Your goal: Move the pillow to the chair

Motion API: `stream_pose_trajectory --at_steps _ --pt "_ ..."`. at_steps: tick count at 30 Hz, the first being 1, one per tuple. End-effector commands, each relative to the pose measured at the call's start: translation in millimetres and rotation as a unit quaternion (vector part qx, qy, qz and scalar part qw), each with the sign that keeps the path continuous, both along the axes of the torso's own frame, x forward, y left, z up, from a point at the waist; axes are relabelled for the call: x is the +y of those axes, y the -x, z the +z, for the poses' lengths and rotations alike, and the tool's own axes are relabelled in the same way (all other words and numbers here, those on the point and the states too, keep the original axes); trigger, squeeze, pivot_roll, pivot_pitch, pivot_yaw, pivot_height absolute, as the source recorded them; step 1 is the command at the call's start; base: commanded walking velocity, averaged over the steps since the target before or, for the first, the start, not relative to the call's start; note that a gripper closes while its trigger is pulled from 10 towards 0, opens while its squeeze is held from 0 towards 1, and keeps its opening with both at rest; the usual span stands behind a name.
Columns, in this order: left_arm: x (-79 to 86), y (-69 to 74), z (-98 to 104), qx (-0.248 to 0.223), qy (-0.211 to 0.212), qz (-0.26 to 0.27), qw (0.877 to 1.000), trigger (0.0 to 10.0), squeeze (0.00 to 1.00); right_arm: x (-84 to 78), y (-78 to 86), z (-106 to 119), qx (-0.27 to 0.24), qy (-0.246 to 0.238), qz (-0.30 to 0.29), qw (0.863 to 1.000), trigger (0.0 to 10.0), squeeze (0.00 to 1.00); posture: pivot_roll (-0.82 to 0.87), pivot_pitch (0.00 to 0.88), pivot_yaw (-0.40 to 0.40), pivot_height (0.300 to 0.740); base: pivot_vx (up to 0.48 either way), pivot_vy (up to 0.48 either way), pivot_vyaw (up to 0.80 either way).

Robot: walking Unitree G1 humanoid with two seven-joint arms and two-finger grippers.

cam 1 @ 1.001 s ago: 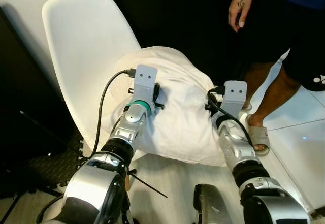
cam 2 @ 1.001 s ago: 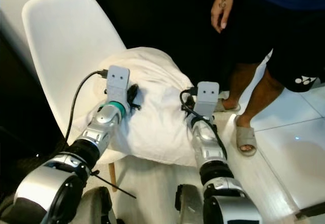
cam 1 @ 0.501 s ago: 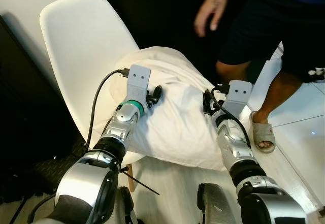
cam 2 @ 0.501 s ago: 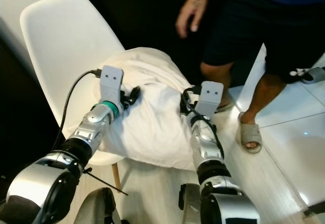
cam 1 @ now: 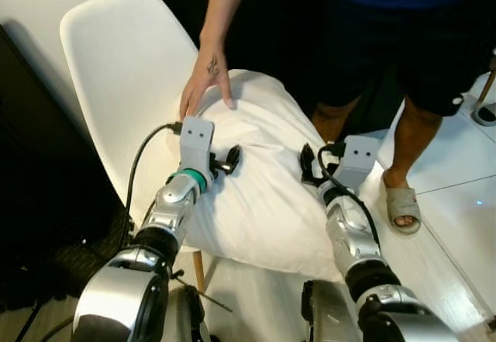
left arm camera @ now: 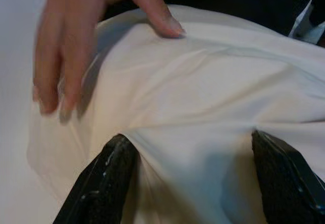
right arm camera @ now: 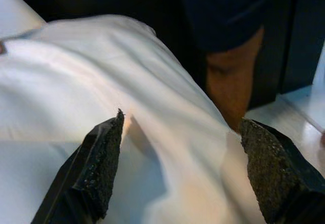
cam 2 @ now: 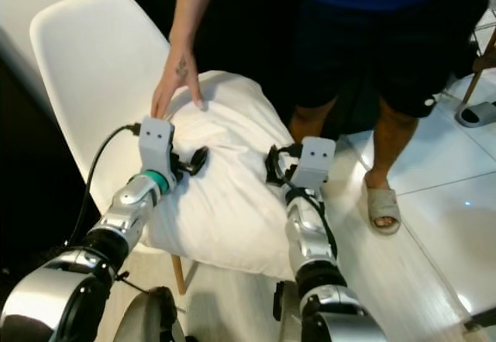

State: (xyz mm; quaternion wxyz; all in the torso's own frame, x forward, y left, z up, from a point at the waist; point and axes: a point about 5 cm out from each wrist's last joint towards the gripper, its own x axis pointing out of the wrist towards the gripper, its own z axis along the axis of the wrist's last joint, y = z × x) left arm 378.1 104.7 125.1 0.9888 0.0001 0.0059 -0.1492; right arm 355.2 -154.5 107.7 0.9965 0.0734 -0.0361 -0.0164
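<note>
White chair [cam 1: 116,63] carries white pillow [cam 1: 263,202] on its seat. Left gripper [cam 1: 225,160] spread wide, fingers pressed into pillow. Person's hand [cam 1: 205,86] rests on pillow's far end. Right gripper [cam 1: 308,165] likewise spread, straddling pillow's right edge.

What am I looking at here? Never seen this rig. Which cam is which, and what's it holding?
It is a walking humanoid robot with two silver arms, each ending in a two-fingered black pincer. The two wide pictures come from a stereo camera on its head, looking down. The two close-ups come from cameras on its wrists, looking along the fingers.

A white pillow lies on the seat of a white chair. The left pincer and right pincer sit on the pillow, fingers spread wide, with fabric bulging between them; neither is closed on it. A person stands behind, one hand resting on the pillow's far end.
</note>
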Motion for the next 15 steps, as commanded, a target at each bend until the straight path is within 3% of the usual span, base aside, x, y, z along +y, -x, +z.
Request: stream_pose_trajectory --at_steps 1,7,14,15 --pt "6.0 0.6 1.0 -0.011 0.007 0.009 1.0 10.0 1.0 4.0 3.7 -5.2 0.004 0.001 0.005 1.0 10.0 1.0 -0.05 0.0 0.152 0.582 0.0 0.0 0.0" --pt "10.5 14.3 -14.4 -0.023 0.017 0.028 0.999 10.0 1.0 -6.9 23.1 -20.8 0.003 -0.018 -0.016 1.0 10.0 1.0 -0.03 0.0 0.123 0.582 0.0 0.0 0.0" --pt "13.8 19.4 -13.5 -0.039 0.031 0.035 0.998 10.0 1.0 -5.6 31.0 -24.3 0.0 -0.019 -0.007 1.0 10.0 1.0 -0.04 0.001 0.119 0.582 0.0 0.0 0.0" --pt "16.0 21.5 -12.2 -0.043 0.043 0.036 0.998 10.0 1.0 -0.4 33.5 -22.5 -0.006 0.002 0.012 1.0 10.0 1.0 -0.05 0.002 0.117 0.582 0.0 0.0 0.0"
